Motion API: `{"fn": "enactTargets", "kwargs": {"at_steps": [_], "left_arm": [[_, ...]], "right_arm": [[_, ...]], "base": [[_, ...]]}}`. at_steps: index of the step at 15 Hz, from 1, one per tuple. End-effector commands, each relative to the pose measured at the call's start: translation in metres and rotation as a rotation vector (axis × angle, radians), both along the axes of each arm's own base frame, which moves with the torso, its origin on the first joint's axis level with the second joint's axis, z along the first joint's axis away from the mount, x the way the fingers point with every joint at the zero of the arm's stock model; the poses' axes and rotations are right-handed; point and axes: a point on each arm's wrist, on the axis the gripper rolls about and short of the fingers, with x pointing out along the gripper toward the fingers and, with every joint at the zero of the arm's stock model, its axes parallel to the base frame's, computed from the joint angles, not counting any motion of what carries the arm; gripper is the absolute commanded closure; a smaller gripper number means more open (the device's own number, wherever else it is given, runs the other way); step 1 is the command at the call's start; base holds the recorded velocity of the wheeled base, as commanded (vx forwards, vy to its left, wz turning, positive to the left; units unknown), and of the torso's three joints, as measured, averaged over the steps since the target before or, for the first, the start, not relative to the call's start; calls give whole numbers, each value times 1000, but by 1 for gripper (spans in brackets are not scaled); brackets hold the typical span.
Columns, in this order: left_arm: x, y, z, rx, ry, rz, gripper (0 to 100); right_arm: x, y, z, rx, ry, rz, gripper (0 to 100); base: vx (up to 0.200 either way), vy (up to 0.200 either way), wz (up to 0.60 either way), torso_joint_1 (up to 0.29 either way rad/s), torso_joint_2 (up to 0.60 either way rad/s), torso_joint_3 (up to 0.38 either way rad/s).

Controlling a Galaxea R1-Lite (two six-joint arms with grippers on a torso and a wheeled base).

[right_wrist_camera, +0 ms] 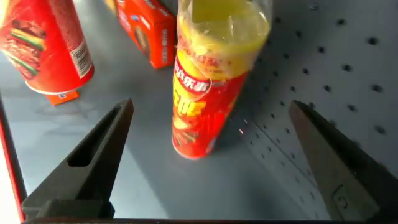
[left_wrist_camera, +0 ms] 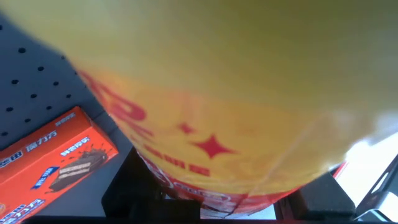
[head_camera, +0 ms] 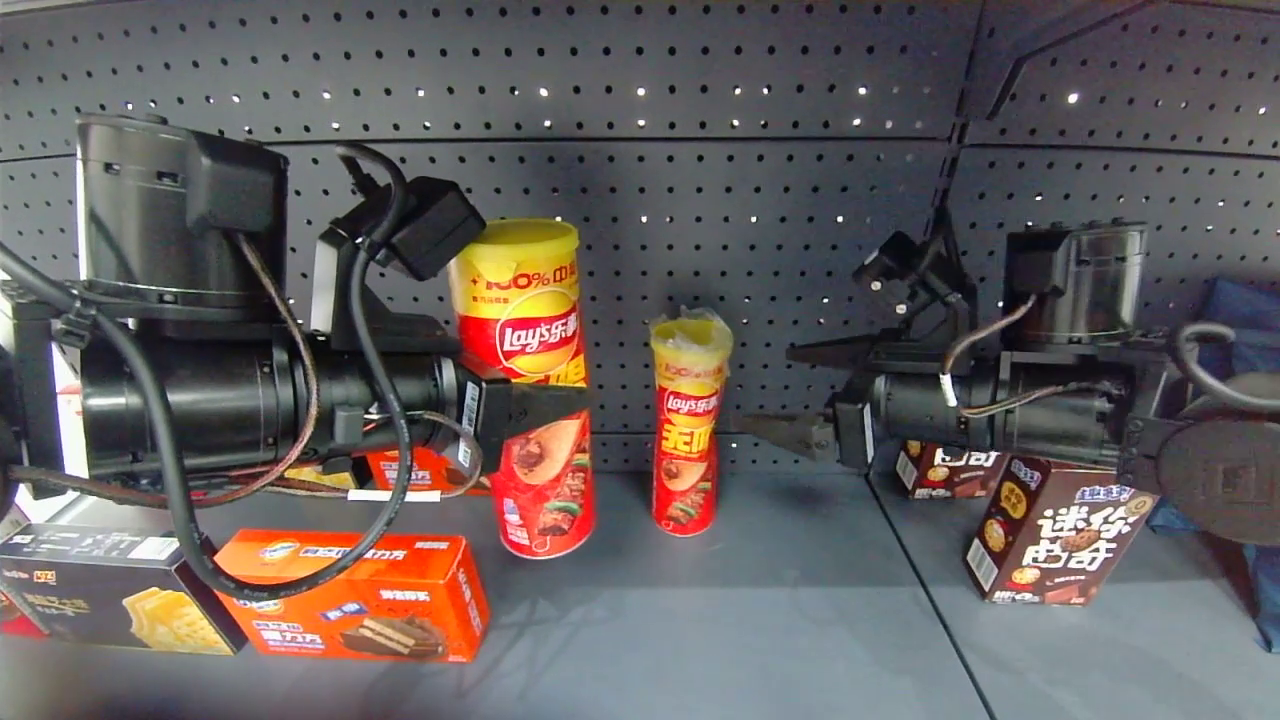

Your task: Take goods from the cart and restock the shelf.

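Hiding partly behind the big can [head_camera: 520, 300], left gripper [head_camera: 540, 400] seems clamped on it; right gripper [head_camera: 790, 392] gapes wide; grey shelf [head_camera: 780, 600], pegboard [head_camera: 700, 150].

Left arm [head_camera: 200, 400]: matte black cylindrical housing, glossy barrel section, boxy black block on top. Thick black cables [head_camera: 375, 330] loop over wrist, thinner brown wire alongside, white label strip on one cable. Black wrist camera [head_camera: 430, 225] on angled bracket. Left gripper [head_camera: 560, 400]: black, flat fingers, white barcode sticker at base. Right arm [head_camera: 1060, 400]: black, metallic grey cylinder on top, white and brown wires. Right gripper [head_camera: 768, 390]: dark grey tapered wedge fingers [right_wrist_camera: 106, 137], rectangular slot in one.
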Motion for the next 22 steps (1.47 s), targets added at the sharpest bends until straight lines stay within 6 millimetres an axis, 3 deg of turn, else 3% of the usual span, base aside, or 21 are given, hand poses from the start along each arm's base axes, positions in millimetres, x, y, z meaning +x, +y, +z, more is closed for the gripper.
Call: {"fn": "enactTargets", "kwargs": {"at_steps": [1, 8, 17, 22], "left_arm": [[0, 0, 2, -4, -7, 0, 100], [0, 0, 2, -4, -7, 0, 100], [0, 1, 0, -1, 0, 3, 100], [0, 1, 0, -1, 0, 3, 100]], "right_arm": [[14, 1, -16, -11, 34, 10, 0], [36, 7, -34, 43, 31, 178, 0], [69, 24, -69, 36, 70, 207, 0], [80, 17, -85, 38, 95, 219, 0]], "base": [[0, 0, 0, 0, 0, 0], [0, 0, 0, 0, 0, 0], [0, 0, 0, 0, 0, 0], [0, 0, 0, 0, 0, 0]]}}
